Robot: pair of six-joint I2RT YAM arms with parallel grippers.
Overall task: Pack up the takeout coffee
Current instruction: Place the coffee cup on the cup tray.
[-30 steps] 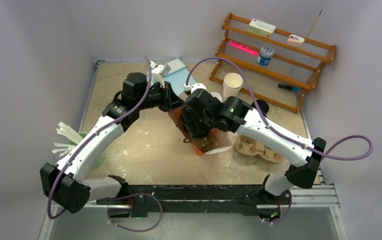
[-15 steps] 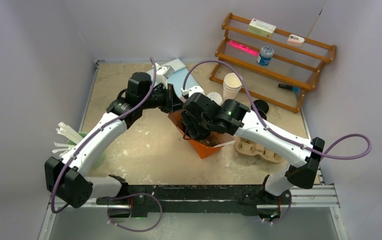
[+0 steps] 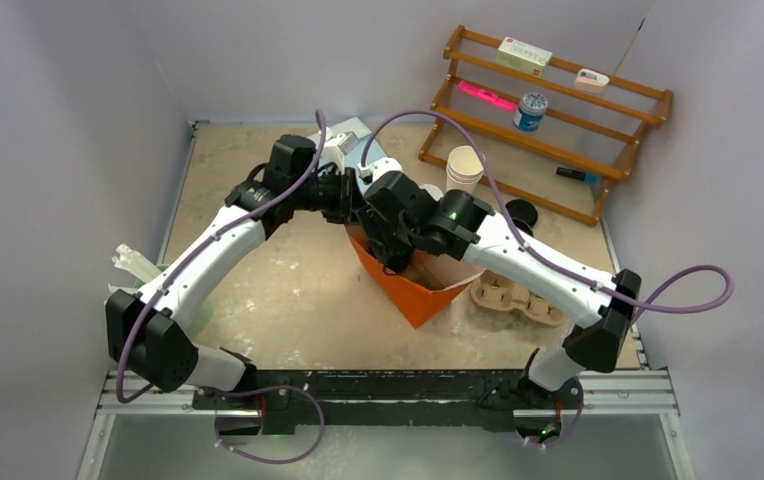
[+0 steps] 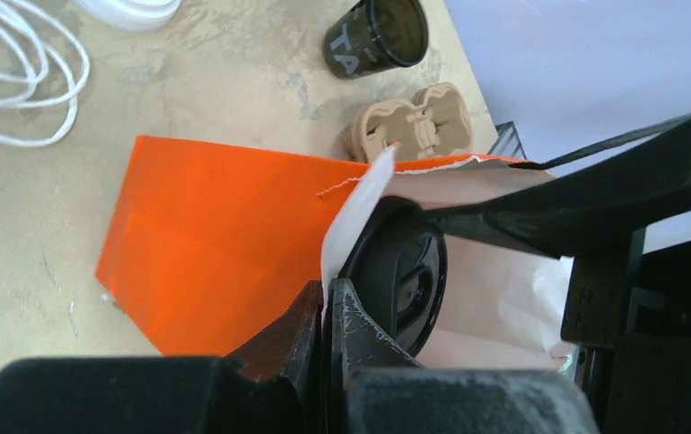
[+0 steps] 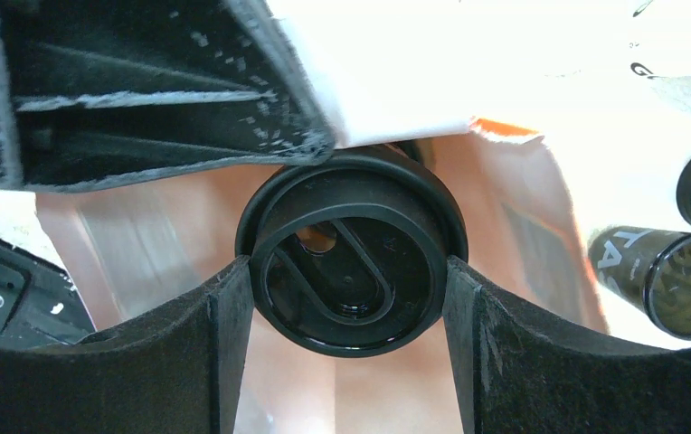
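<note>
We see the left gripper [image 4: 326,298] with its fingers pressed tight together on the white-lined rim of the orange bag [image 4: 215,235], holding the mouth up. In the overhead view this bag [image 3: 413,295] stands mid-table [image 3: 258,290], just left of the brown carrier [image 3: 513,295]. The right gripper [image 5: 349,271] reaches into the bag's mouth, its fingers [image 5: 229,334] spread fairly wide and clamped on either side of a round black lid [image 5: 351,244]. We look straight down on that lid, so we cannot tell what lies beneath it. From the left wrist the same lid [image 4: 405,280] shows edge-on, sitting just inside the opening against the bag's pale inner wall. A loose black cup [image 4: 380,36] with white print stands on the table beyond the carrier [image 4: 410,122], near the far right. The right wrist view shows this cup and another round black lid close together beside the bag. A stack of white cups [image 3: 465,170] stands farther back, in front of a wooden rack [image 3: 548,120].
</note>
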